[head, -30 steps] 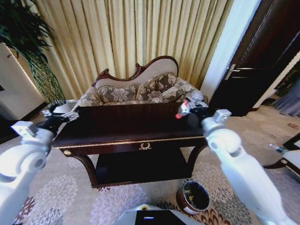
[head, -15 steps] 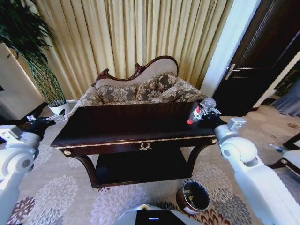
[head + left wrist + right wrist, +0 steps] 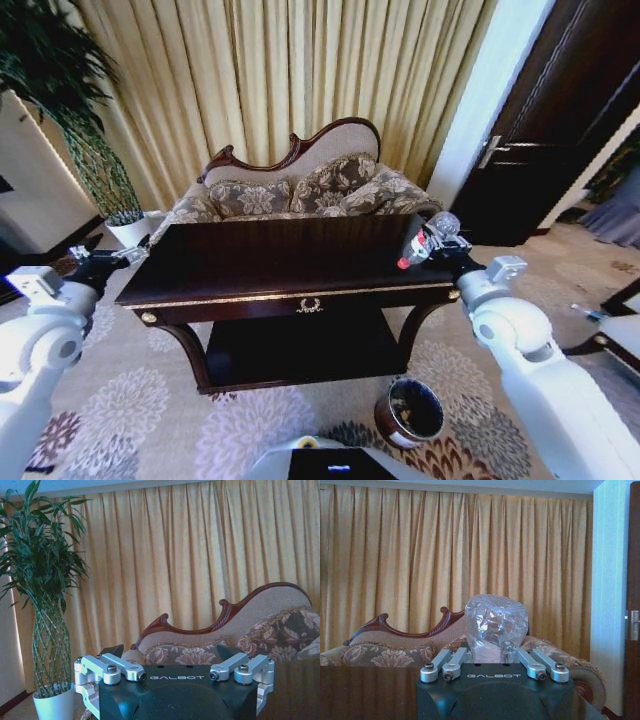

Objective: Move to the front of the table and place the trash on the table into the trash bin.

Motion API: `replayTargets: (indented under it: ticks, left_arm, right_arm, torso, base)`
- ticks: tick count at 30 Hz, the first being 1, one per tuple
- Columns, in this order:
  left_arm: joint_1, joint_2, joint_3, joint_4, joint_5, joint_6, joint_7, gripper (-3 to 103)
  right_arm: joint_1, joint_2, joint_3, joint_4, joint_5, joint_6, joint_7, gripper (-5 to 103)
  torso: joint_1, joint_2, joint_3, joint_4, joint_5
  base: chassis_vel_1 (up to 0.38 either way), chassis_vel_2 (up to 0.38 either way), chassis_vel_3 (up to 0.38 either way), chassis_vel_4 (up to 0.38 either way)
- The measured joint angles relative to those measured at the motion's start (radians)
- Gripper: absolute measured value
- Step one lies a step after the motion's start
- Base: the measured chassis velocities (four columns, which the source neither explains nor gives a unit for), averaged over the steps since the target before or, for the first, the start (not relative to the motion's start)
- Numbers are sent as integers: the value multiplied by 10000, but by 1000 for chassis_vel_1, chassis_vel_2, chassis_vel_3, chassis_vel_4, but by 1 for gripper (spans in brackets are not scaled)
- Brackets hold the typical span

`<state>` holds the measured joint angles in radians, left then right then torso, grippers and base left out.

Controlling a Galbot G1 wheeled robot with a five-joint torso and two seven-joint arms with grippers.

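The right claw (image 3: 425, 243), over the right end of the table (image 3: 290, 295), is clamped on one crumpled clear plastic bottle (image 3: 496, 622) with a red cap. The left claw (image 3: 112, 256) hangs spread and empty off the table's left end. The single trash bin (image 3: 408, 410) stands on the carpet below the front right corner; the bottle is thin and crushable, so I judge it could slip or miss that small mouth.

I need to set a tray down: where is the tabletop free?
The table top looks bare between the left gripper at its left end and the right gripper at its right end, where a crumpled plastic bottle is held. That end is crowded.
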<state>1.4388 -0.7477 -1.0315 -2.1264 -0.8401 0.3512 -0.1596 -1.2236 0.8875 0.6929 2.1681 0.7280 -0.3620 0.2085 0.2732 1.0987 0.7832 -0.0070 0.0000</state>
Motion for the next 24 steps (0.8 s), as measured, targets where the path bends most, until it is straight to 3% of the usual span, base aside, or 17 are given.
replayTargets:
  ticks: [24]
  left_arm:
    - [62, -165, 207, -256, 115, -4, 58, 100]
  right_arm:
    - [-724, 615, 75, 77, -345, 76, -187, 27]
  torso:
    - [-4, 3, -2, -2, 0]
  base:
    - [128, -138, -128, 134]
